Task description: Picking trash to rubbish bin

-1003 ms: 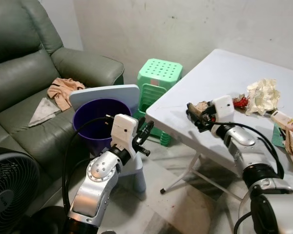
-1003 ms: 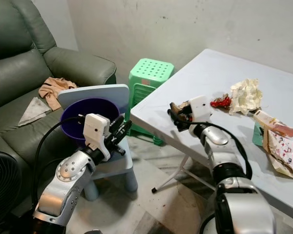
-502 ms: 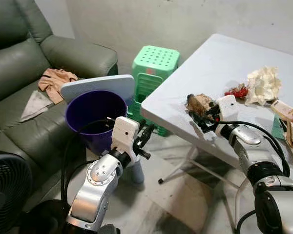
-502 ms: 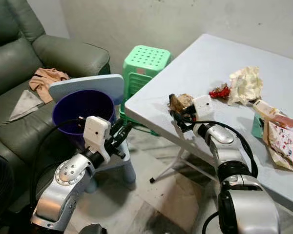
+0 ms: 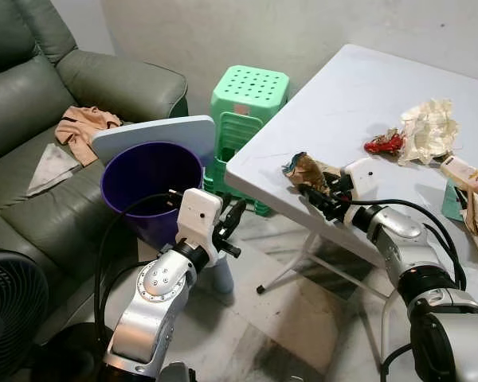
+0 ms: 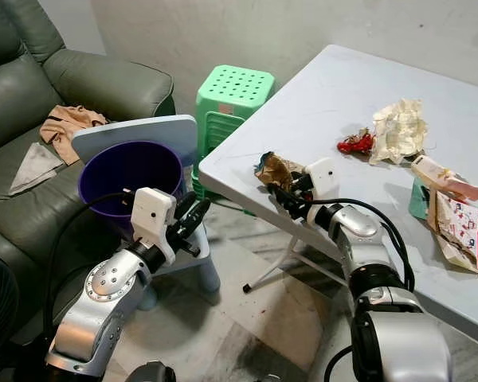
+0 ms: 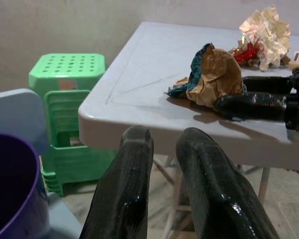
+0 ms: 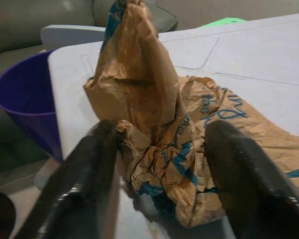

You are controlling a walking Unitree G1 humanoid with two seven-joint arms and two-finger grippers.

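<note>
Your right gripper [image 5: 317, 193] is straddling the crumpled brown paper [image 5: 308, 169] near the table [image 5: 358, 95] corner with fingers spread, while the purple bin [image 5: 150, 185] is sitting well left, beside your open, idling left gripper [image 5: 229, 227].

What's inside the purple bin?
The purple bin shows only its dark purple inner wall; no trash is visible in it. Its bottom is hidden by the front rim and the left arm's cable, so something could lie there.
</note>
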